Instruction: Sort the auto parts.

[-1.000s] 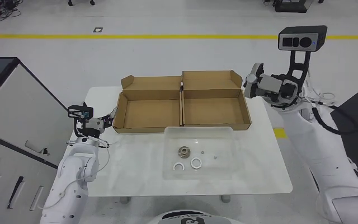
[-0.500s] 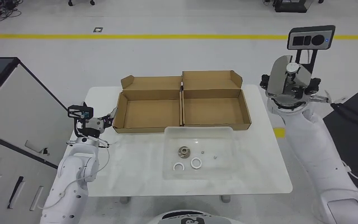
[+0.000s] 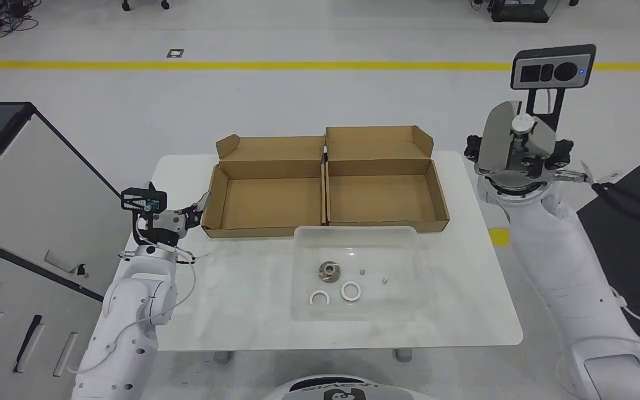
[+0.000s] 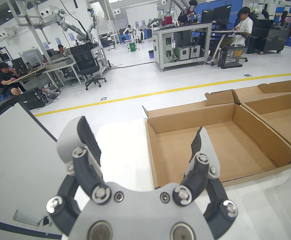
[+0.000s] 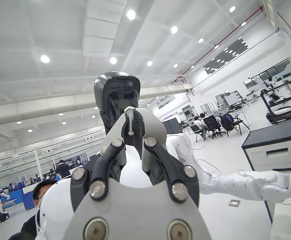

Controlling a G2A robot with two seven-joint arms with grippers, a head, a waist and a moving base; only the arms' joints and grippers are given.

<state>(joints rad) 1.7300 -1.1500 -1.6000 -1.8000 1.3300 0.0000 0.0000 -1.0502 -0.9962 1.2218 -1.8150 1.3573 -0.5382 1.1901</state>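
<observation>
Right claw point(image 5: 131, 118) was clamped on a threaded bolt point(image 5: 129, 124), pointed upward; thin grip, so it could've slipped mid-swing. Left claw point(image 4: 141, 129) sat open.

A large robotics laboratory hall is shown. The glossy white floor point(image 3: 330, 100) is marked by a yellow line point(image 3: 300, 65). Robot arms point(image 4: 75, 29) are mounted on a metal frame, and a white humanoid robot point(image 4: 130, 29) is seen farther back. Aluminium-framed workstations point(image 4: 179, 45), monitors point(image 4: 221, 13) and office chairs point(image 4: 87, 64) are set about. The high white ceiling point(image 5: 68, 27) is lit by round lamps point(image 5: 131, 14).
</observation>
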